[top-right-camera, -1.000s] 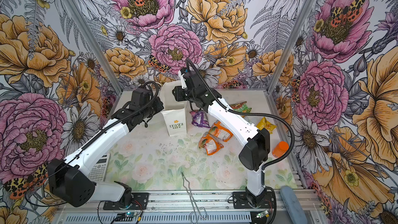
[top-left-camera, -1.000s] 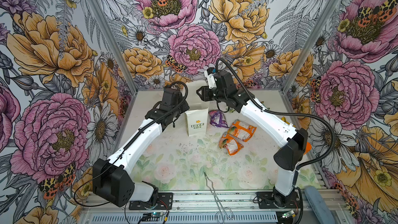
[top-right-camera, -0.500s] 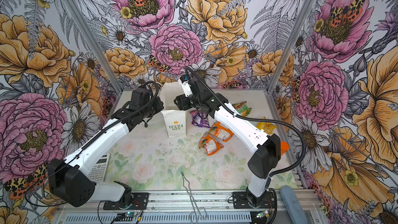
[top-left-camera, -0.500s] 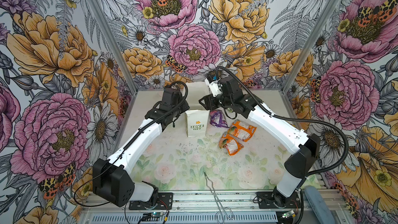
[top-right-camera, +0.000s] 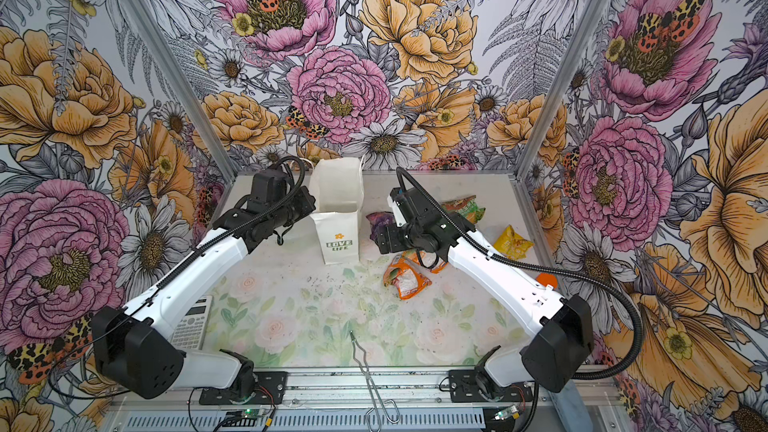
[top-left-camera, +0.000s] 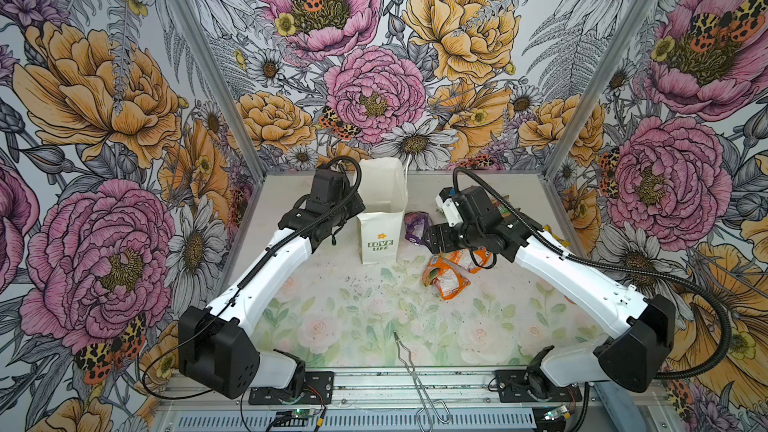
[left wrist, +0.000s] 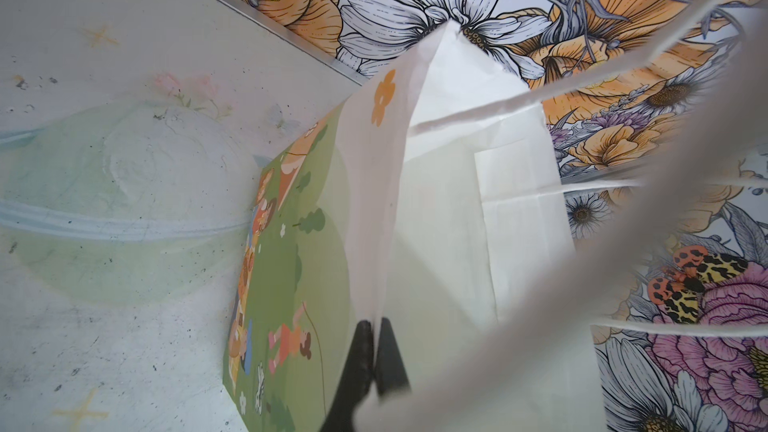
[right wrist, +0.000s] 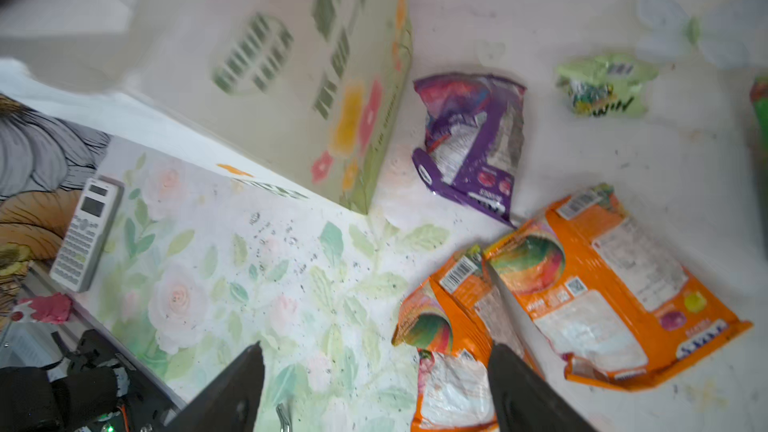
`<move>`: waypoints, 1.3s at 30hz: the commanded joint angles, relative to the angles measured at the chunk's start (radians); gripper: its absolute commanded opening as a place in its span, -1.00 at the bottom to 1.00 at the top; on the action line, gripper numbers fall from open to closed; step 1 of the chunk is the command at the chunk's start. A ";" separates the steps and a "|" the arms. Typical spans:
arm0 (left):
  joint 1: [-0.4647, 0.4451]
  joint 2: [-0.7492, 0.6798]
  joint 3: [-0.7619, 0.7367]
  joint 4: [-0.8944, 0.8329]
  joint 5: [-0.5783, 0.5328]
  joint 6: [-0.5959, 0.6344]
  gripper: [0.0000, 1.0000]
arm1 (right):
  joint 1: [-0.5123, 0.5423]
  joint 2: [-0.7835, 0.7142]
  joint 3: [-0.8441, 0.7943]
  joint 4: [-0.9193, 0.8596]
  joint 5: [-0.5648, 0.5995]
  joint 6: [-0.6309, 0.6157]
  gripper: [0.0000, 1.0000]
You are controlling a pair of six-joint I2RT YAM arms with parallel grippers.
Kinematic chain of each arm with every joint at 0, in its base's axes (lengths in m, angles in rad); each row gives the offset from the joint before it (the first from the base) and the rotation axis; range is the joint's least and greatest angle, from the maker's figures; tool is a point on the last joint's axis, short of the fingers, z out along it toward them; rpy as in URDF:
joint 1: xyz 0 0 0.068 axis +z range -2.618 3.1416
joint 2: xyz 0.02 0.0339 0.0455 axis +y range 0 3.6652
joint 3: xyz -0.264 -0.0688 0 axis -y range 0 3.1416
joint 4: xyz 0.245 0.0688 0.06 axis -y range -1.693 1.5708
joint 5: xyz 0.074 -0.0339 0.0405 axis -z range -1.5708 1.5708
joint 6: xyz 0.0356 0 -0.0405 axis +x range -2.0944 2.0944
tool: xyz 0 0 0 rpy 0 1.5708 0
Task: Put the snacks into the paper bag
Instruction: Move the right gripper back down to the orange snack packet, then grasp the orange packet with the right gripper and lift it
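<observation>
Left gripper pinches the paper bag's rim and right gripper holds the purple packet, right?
No. The right wrist view shows the right gripper open and empty; the purple packet lies on the table. The left gripper pinches the rim of the paper bag.

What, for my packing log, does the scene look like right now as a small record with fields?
paper bag: upright, top open, toward the back of the table
left hand: shut on the bag's rim
right hand: open, empty, above the table
purple packet: on the table beside the bag
orange packets: two, lying flat, edges meeting
yellow packet: on the table, apart from the rest
calculator: on the table, front left in a top view
</observation>
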 commanded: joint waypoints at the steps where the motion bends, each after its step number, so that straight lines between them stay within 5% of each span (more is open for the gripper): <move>1: 0.009 -0.013 -0.005 0.040 0.028 0.023 -1.00 | -0.022 0.008 -0.047 -0.057 0.012 0.065 0.83; 7: 0.011 -0.013 -0.011 0.039 0.035 0.023 -1.00 | -0.045 0.105 -0.081 -0.078 -0.024 0.015 0.99; 27: 0.008 -0.013 -0.020 0.040 0.037 0.017 -1.00 | -0.009 0.399 -0.033 -0.102 0.036 -0.143 0.99; 34: 0.009 -0.013 -0.020 0.039 0.035 0.019 -1.00 | 0.011 0.444 -0.030 -0.052 0.054 -0.142 0.84; 39: 0.010 -0.013 -0.021 0.038 0.037 0.019 -1.00 | 0.011 0.445 -0.028 -0.044 0.036 -0.143 0.47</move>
